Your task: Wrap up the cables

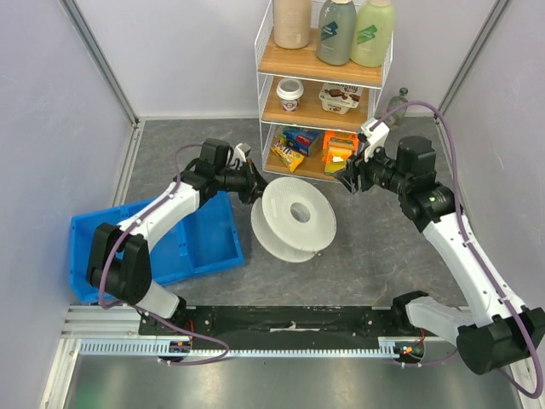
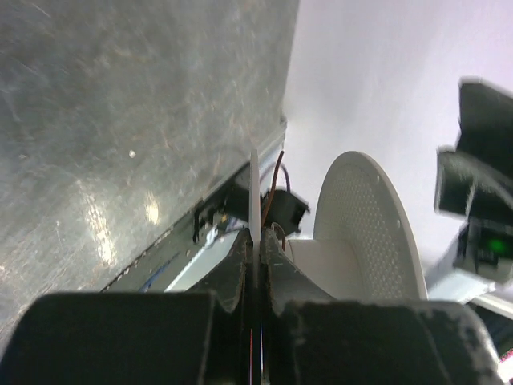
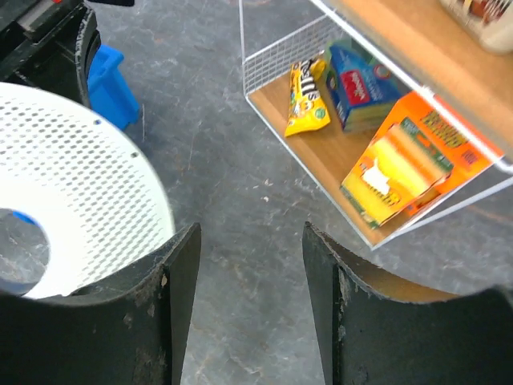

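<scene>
Blue bin (image 1: pixel 204 239): sits at the spool's 8 o'clock, so a drag that way could clip its wall.
Spool (image 1: pixel 277 213): mid tabletop (image 1: pixel 383 264), looks tilted.
Left tool (image 2: pixel 254 241): pressed together on the thin flange edge at the spool's 10 o'clock. Skinny grip, a twist could pop it off.
Right tool (image 3: pixel 250 241): spread wide and empty at the spool's 2 o'clock.
Cable: too thin to spot anywhere, so a grab would probably miss or snag.
Shelf (image 1: pixel 319 109): at 12 o'clock, within range of a careless swing.

Bright, even light; glare on grey surface (image 2: pixel 96 216); L-wrist foregrnd blurry
</scene>
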`<action>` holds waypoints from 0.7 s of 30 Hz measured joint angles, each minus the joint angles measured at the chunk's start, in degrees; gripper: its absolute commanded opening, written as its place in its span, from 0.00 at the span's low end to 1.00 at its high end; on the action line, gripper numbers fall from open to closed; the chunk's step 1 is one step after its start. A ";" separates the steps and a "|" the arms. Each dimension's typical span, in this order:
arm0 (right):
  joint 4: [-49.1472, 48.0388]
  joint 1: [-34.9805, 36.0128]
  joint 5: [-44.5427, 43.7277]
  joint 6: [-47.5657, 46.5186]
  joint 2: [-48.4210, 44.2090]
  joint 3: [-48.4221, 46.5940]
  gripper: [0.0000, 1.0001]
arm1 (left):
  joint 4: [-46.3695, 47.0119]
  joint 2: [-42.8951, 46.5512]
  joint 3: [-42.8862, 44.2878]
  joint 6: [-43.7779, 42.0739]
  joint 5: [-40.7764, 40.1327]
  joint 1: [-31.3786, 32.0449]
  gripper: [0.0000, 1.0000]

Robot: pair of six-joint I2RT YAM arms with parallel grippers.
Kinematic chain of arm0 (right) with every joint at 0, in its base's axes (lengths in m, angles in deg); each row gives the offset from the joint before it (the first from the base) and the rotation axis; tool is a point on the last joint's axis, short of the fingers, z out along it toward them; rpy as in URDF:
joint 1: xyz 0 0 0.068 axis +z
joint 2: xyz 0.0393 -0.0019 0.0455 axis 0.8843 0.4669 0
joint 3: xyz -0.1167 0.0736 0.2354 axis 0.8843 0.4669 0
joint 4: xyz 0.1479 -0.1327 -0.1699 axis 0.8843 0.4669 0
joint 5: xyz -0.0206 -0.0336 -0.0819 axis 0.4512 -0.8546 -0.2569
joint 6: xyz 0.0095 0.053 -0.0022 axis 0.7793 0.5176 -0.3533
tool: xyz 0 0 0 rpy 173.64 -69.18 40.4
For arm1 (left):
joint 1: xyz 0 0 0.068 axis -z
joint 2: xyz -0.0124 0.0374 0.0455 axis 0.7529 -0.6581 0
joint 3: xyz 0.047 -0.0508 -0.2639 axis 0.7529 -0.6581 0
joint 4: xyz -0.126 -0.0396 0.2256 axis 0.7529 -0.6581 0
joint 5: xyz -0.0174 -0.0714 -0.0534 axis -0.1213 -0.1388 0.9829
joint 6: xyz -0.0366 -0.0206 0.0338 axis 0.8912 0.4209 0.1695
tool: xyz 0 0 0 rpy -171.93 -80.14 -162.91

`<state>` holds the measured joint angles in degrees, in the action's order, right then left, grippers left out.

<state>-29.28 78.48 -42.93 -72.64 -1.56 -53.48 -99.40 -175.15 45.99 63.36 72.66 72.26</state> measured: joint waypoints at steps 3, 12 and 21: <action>2.08 0.02 -0.02 -3.04 1.49 -4.63 0.61 | -7.02 -0.17 4.76 1.66 -6.86 -0.13 0.02; 13.66 1.68 6.14 -16.35 3.74 -15.96 0.57 | -17.70 -1.20 11.58 4.24 -16.87 2.05 0.02; 21.92 3.45 10.49 -15.78 -9.90 -8.00 0.54 | -12.52 -1.64 5.70 11.17 -11.78 1.27 0.02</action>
<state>-7.35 81.94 -32.44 -88.42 -11.46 -61.48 -111.92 -176.79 51.69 74.53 60.87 73.53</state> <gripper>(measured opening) 0.551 0.043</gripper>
